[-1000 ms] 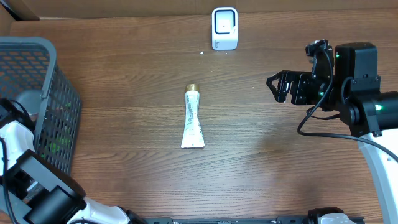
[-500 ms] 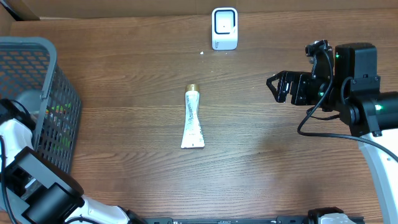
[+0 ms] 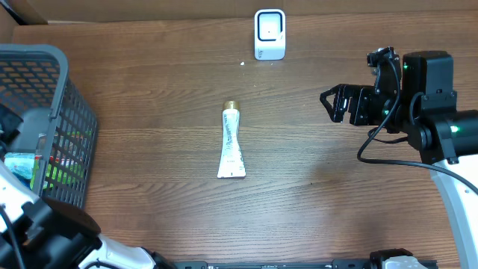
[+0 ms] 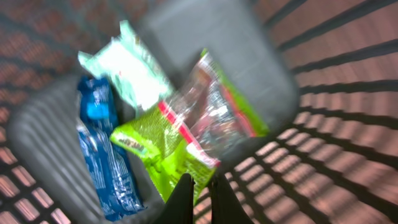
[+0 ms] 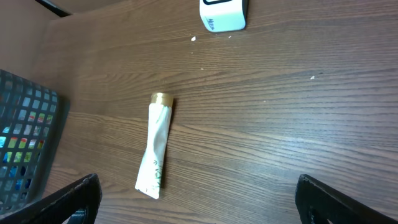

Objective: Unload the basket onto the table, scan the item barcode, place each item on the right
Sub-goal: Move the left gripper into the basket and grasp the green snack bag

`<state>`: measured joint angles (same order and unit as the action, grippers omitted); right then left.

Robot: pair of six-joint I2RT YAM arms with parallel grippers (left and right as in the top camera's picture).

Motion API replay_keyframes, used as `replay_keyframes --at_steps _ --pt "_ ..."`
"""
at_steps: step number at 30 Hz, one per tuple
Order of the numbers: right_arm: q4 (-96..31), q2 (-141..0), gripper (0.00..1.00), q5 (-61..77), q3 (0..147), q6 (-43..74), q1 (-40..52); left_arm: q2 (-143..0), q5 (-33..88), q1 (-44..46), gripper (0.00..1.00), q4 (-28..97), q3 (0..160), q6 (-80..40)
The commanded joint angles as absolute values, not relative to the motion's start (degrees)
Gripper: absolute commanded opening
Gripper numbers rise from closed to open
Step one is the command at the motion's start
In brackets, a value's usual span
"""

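Left gripper [image 4: 200, 190] over crinkly green packet [image 4: 149, 146]

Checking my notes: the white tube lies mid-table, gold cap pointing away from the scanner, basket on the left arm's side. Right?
Not quite. The overhead view shows the gold cap pointing toward the scanner, not away. The tube does lie mid-table, with the basket on the left arm's side.

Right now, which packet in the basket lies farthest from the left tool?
The white packet; the blue packet, green packet and red-trimmed packet lie nearer the left tool.
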<state>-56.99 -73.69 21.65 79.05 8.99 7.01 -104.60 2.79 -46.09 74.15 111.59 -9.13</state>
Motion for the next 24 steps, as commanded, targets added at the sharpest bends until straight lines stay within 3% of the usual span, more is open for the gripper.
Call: replay_keyframes --at_steps 1,2,5,9,10,24 --pt "-56.49 -73.76 1.00 21.98 80.68 8.78 7.07 -100.16 5.23 -45.50 0.04 75.18 116.51 -6.02" --pt "-56.51 -73.76 1.00 21.98 80.68 8.78 7.07 -99.66 4.82 -45.50 0.09 75.18 116.51 -4.40" --pt "-56.45 -73.76 1.00 21.98 80.68 8.78 7.07 -100.03 2.70 -45.50 0.53 75.37 115.79 -0.03" --pt "-55.99 -73.76 1.00 21.98 80.68 8.78 7.07 -101.51 1.30 -45.69 0.96 74.39 110.69 0.38" --pt "-55.88 -73.76 1.00 21.98 80.68 8.78 7.07 -101.89 1.28 -45.69 1.00 74.08 109.27 0.38" --pt "-56.10 -73.76 1.00 21.98 80.68 8.78 7.07 -113.06 -1.61 -46.11 1.00 60.55 92.88 3.05"
